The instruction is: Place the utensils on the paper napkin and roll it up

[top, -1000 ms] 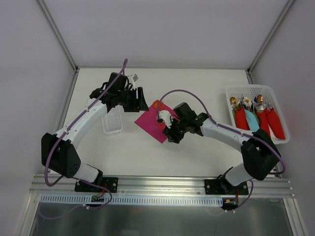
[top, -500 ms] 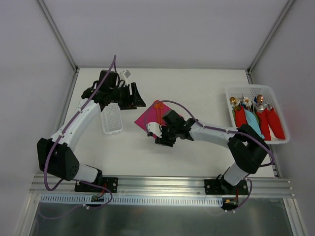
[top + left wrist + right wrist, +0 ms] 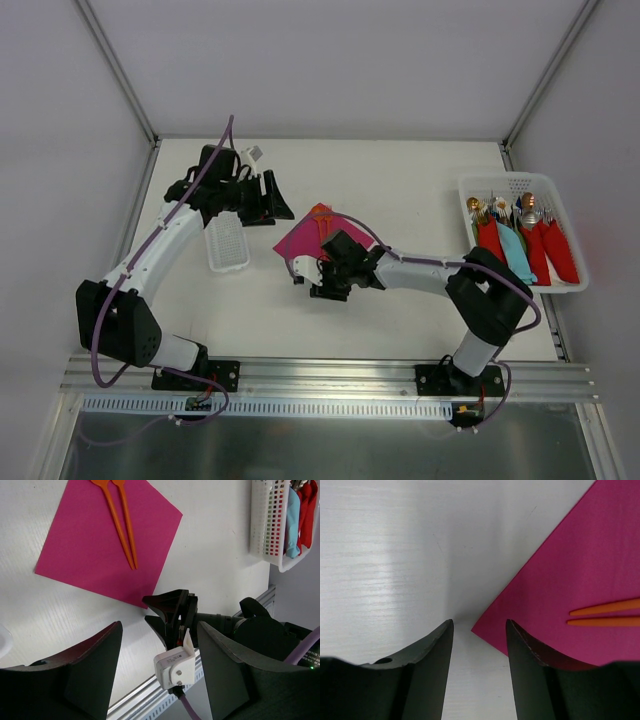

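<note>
Your right gripper (image 3: 479,627) has its jaws parted and nothing pinched between them. They are set low over the table (image 3: 390,550), with the near corner of the paper napkin (image 3: 560,565) lying flat in the gap between the fingers. That is a sensible place to start a roll from, since a corner is the one part of a thin flat sheet a finger can get under. Judging by this, you are lining up to catch the corner, not yet lifting it. The napkin sits as a diamond in the middle of the table, and the utensils (image 3: 118,527) already lie on it side by side, their thin orange handles pointing down toward the corner you are working. Rolling from this end would wrap the paper over the handles first. Watch that the fingers do not just push the sheet along the table and shift the utensils. Your left gripper (image 3: 277,203) hangs above the napkin's far-left side, jaws wide and empty, well placed to pin the sheet if it slides. A small white tray (image 3: 228,245) lies under that arm, and the white basket (image 3: 520,182) of wrapped bundles stands well apart at the right edge.
</note>
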Available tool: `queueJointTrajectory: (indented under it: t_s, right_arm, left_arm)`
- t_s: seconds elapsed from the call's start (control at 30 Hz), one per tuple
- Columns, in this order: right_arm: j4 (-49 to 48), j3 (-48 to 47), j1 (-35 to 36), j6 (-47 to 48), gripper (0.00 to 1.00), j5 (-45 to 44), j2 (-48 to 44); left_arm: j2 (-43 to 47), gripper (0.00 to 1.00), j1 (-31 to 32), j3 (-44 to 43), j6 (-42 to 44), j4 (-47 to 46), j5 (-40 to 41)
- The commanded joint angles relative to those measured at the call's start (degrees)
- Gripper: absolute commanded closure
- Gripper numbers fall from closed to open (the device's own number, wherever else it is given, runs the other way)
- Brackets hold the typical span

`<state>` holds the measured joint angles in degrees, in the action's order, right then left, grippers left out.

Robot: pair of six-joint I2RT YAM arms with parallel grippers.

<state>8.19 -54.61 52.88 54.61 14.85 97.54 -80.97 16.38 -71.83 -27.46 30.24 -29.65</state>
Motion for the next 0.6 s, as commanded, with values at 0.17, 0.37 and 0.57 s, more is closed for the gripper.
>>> queueJointTrajectory:
  t_s: [0.17, 0.37, 0.57]
  right_arm:
    - [-3.18, 0.47, 0.29, 0.41, 0.55, -1.84, 1.87]
    - [-2.21, 0.20, 0.38, 0.32, 0.82, -1.76, 3.54]
    - [-1.07, 1.26, 0.82, -2.40, 1.00, -0.71, 2.14]
  left_arm:
    - [2.22, 0.38, -1.18, 0.99, -0.13, -0.88, -1.82]
    - [2.22, 0.38, -1.53, 0.90, -0.14, -0.88, -1.73]
    - [2.48, 0.38, -1.79, 1.43, 0.04, -0.88, -1.73]
